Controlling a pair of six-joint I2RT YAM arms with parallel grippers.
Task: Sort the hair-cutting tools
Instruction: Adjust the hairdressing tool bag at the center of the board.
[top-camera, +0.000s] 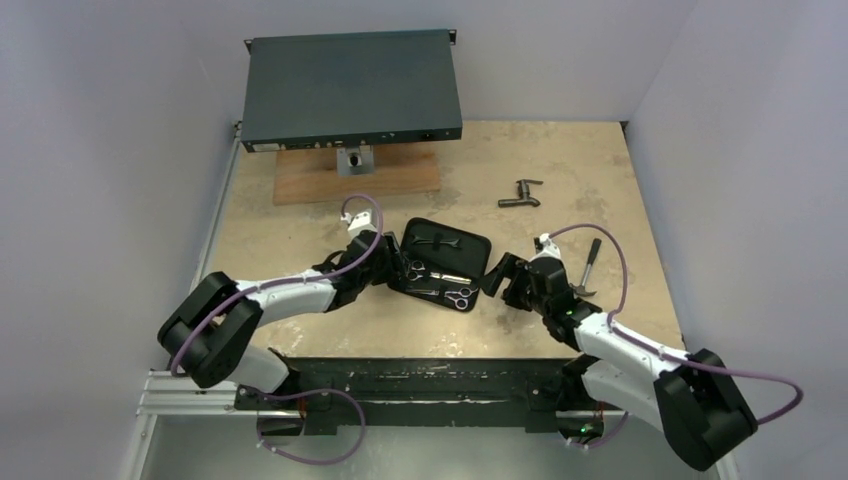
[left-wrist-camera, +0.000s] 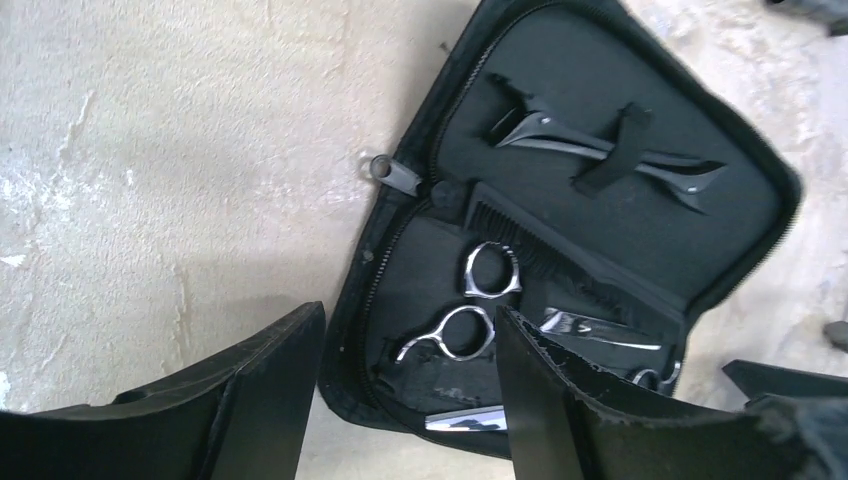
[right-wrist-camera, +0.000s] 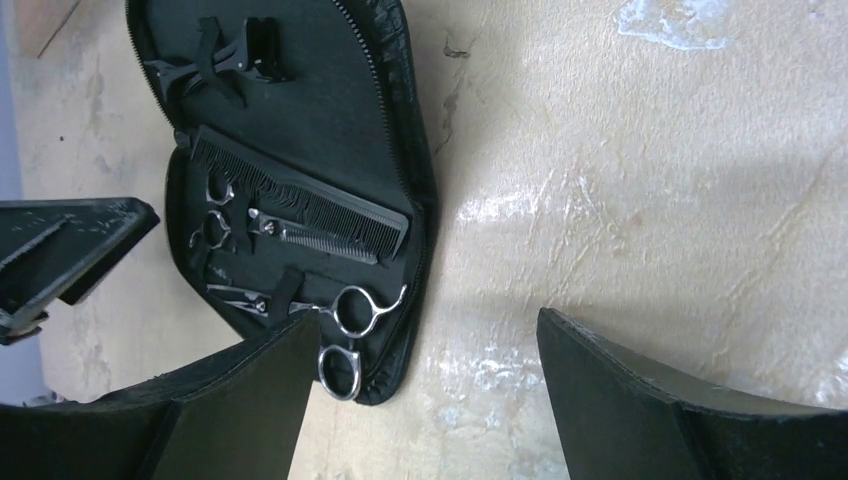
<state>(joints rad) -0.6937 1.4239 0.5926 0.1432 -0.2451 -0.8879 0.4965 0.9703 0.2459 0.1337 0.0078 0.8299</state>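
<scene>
Starting wide: the table (top-camera: 560, 170) has the dark rack unit (top-camera: 350, 85) at the back, and the open black zip case (top-camera: 475, 247) lies flat in the middle, right between my two arms. Left gripper (top-camera: 385, 262) sits at the case's left edge, right gripper (top-camera: 500, 275) at its right edge. Both are spread open and neither is holding anything. From the right wrist I see bare table between the fingers, with the case just off to the side.

Inside the case, the comb (right-wrist-camera: 300, 210) lies along the middle. One pair of scissors (right-wrist-camera: 332, 310) sits below it under a strap, and a second pair is tucked beside the comb. The clip (left-wrist-camera: 545, 135) is strapped into the other half. So all the hair-cutting tools are in the case. The hammer (top-camera: 590, 262) and the T-shaped fitting (top-camera: 520, 193) stay out on the table, well apart from it.

My read is that the sorting itself looks done and I'm at the case-handling stage. The next move would likely be to fold one half over. That means getting a finger under the rim without snagging the scissor rings, while the other arm steadies the case. I can't tell whether the lower scissors are fully seated, so I'd check that first.
</scene>
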